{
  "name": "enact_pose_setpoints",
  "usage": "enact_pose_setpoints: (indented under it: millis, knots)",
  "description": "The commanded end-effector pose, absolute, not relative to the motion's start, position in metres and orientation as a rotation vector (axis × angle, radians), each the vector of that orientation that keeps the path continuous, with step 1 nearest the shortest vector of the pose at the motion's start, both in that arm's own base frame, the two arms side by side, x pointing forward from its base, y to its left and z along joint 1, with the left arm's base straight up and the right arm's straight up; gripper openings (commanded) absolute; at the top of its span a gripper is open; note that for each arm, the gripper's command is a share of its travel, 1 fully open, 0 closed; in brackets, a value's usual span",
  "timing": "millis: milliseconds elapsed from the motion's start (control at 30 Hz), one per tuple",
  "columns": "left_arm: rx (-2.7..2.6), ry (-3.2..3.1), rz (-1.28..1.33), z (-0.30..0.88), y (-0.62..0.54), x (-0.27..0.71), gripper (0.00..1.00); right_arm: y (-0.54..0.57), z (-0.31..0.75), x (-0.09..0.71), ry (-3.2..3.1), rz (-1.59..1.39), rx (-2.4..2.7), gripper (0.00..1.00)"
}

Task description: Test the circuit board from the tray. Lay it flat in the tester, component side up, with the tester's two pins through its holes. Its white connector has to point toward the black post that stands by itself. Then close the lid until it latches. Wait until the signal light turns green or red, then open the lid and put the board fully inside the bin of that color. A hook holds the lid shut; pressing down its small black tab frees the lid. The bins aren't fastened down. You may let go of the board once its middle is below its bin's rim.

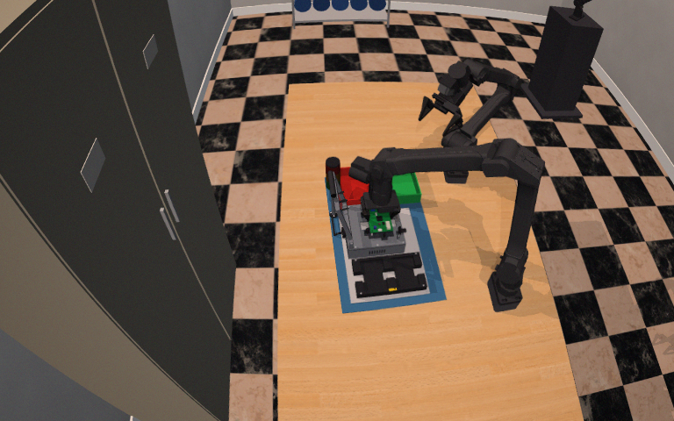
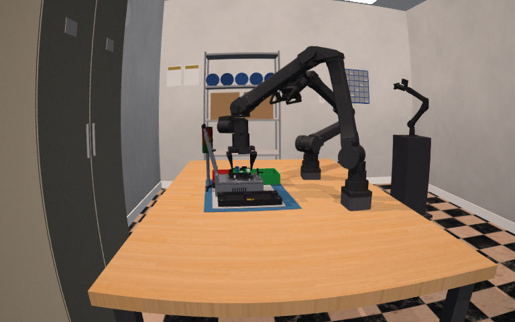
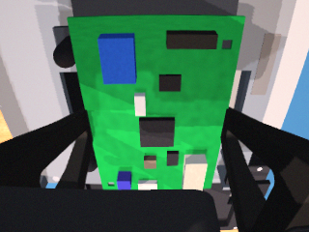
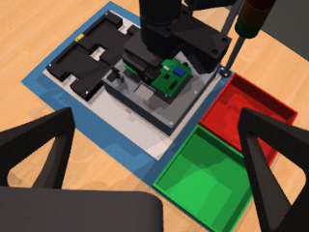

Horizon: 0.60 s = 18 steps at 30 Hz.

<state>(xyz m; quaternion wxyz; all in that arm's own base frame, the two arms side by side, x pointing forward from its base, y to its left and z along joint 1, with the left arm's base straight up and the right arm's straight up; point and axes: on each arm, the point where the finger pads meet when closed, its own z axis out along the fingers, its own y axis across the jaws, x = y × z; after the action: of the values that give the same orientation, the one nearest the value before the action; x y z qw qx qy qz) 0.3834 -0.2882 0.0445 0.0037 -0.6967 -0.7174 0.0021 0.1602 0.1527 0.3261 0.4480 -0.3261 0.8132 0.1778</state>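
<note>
The left gripper (image 2: 241,169) (image 3: 156,116) is shut on the green circuit board (image 1: 376,229) (image 3: 116,130) (image 4: 181,79) by its long edges. The board is level, component side up, just above or on the grey tester (image 1: 375,246) (image 2: 239,186) (image 4: 166,115); I cannot tell if the pins are in its holes. Its white connector (image 1: 388,224) (image 3: 194,174) is at the corner farthest from the black post (image 1: 402,230) (image 4: 116,73). The lid (image 2: 210,151) stands open at the tester's left in the top and exterior views. The right gripper (image 2: 281,101) (image 4: 156,113) is open and empty, high beyond the bins.
The black tray (image 1: 365,287) (image 4: 63,58) lies in front of the tester. The red bin (image 1: 350,183) (image 4: 237,108) and green bin (image 1: 407,185) (image 4: 208,184) stand behind it. The signal tower (image 1: 332,163) (image 2: 206,138) (image 4: 253,16) stands by the lid and looks unlit.
</note>
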Motion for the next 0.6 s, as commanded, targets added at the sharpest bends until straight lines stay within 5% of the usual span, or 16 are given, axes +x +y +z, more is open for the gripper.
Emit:
enact_pose_setpoints:
  millis: [0, 567]
  knots:
    - [-2.15, -2.252, 0.013, 0.027, -0.283, 0.381, 0.68, 0.151, 0.345, 0.162, 1.992, 0.446, -0.786, 1.0]
    - [-2.185, -2.256, 0.007, 0.041, -0.289, 0.387, 0.68, 0.151, 0.345, 0.162, 1.992, 0.446, -0.786, 1.0]
